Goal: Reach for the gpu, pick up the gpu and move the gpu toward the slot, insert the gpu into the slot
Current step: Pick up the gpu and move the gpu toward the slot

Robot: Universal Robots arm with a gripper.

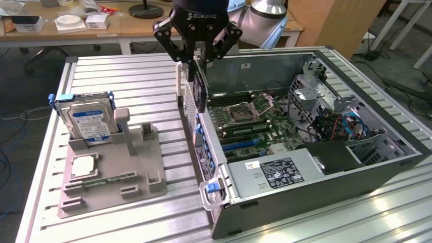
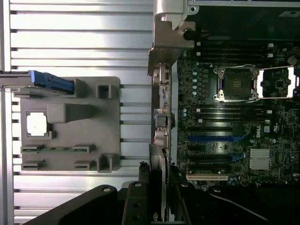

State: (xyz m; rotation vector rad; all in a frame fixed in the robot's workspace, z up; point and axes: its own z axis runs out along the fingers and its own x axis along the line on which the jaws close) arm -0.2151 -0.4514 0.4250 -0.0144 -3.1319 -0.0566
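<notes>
Gripper (image 1: 196, 58) clamped on gpu (image 1: 197, 83) — card held upright, edge down, above case wall (image 2: 164, 42), well apart from slot (image 2: 215, 138). Best carried level and slow: keep long edge parallel to slot, bracket (image 1: 179, 86) clear of wall.

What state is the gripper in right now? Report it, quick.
Gripper: jaws closed on the gpu, holding it on edge over the left wall of the open computer case.

ext cam high, angled down; wrist cam overhead; share motherboard (image 1: 273, 126) (image 2: 234, 122).
</notes>
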